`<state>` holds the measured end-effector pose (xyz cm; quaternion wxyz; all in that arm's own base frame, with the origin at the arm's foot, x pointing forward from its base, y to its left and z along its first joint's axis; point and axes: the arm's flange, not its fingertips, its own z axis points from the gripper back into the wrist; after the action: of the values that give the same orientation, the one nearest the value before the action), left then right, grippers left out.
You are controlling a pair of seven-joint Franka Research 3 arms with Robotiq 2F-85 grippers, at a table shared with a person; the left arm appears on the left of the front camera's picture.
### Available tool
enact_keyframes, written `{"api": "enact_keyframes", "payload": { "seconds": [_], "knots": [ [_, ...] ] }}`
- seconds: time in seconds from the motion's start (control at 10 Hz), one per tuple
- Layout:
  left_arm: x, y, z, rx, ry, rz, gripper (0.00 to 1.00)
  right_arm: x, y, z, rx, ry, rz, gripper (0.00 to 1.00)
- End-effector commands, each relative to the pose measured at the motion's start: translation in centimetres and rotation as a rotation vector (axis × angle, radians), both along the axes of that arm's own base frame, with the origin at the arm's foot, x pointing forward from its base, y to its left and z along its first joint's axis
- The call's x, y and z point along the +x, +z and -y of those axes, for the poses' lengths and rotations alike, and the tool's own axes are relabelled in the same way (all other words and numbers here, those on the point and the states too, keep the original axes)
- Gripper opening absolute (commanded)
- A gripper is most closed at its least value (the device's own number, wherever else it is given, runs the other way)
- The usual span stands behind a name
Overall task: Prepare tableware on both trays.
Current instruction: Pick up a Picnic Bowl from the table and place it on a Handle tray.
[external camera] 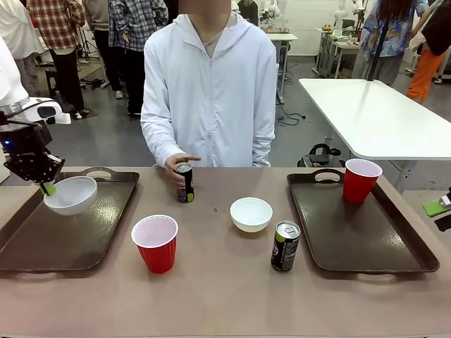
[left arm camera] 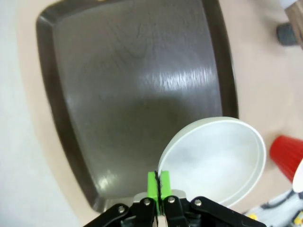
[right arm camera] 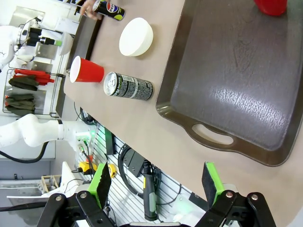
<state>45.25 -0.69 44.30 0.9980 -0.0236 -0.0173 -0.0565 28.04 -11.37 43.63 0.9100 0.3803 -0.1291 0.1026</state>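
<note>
Left hand [external camera: 47,186] pinches the rim of the white bowl [external camera: 72,195] over the left tray [external camera: 106,225]; right hand [right arm camera: 156,178] gapes empty. We judge the bowl light, rigid, slick.

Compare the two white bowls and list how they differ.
The left bowl is pinched at its rim by the left gripper; the middle bowl is free. The left bowl is tilted over the left tray; the middle bowl sits level on the bare table. Both are small, round, white and empty.
</note>
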Motion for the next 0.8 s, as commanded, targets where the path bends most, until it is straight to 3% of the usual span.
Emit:
{"api": "enact_keyframes", "payload": {
  "seconds": [0.0,0.2,0.7],
  "knots": [
    [-3.2,1.2,-1.8,0.067,-0.093,-0.071,0.02,0.1,0.0,0.0,0.012,0.004,0.002,1.00],
    [-5.5,0.9,-3.2,0.150,-0.126,-0.071,0.02,0.1,0.0,0.0,0.012,0.004,0.002,1.00],
    [-3.3,-3.7,-3.3,0.062,-0.080,-0.008,0.02,0.1,0.0,0.0,0.012,0.004,0.002,1.00]
  ]
}}
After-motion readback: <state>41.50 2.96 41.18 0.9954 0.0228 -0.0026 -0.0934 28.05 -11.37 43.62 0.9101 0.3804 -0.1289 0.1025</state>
